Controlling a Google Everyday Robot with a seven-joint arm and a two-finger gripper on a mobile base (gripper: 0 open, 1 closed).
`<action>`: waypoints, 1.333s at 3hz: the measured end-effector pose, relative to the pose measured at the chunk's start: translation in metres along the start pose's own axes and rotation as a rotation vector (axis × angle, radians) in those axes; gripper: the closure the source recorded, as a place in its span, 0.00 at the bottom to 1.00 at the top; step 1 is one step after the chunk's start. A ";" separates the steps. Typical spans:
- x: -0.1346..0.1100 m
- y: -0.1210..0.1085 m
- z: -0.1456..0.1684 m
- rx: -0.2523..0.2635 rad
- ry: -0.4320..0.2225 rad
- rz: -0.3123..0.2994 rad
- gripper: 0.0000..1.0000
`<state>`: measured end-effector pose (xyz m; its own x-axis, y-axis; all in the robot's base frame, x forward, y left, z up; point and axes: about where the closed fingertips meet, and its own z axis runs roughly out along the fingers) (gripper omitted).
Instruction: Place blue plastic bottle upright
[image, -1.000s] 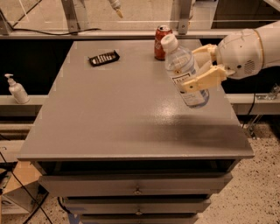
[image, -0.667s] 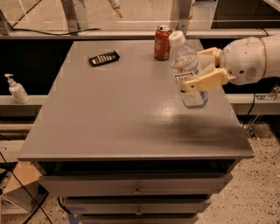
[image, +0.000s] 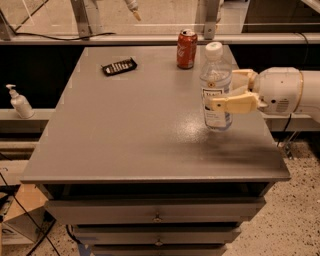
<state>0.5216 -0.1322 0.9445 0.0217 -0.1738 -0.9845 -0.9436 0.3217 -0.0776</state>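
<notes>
**Condition.** The pincer (image: 223, 91) was clamped on the midsection of the blue plastic bottle (image: 216, 90), with one finger (image: 230, 104) across the label. The bottle stood roughly upright, cap uppermost. It was nearer the camera than the red soda can (image: 186, 48) and slightly toward the right side of the bench (image: 125, 130). Whether its base rested on the bench or hung just above it could not be determined.

**Hazards.**
- If the base was not seated, release would likely drop the bottle, and a tall, light container could topple.
- A finger dragging on the label during withdrawal could tip the bottle over.
- The right edge of the bench ran closer to the bottle than to the can, so a fall that way could carry the bottle off the bench.

**Clearance.** The can stood apart from the bottle. A black-wrapped snack bar (image: 119, 66) lay well to the left of the can. In front of the can and to its left, the bench offered broad room.
</notes>
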 end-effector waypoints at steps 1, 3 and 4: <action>0.012 -0.004 0.000 0.008 -0.045 0.006 1.00; 0.035 -0.006 0.007 -0.015 -0.112 -0.006 0.82; 0.044 -0.007 0.008 -0.017 -0.142 -0.004 0.59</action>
<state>0.5317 -0.1351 0.9005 0.0710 -0.0413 -0.9966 -0.9487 0.3057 -0.0802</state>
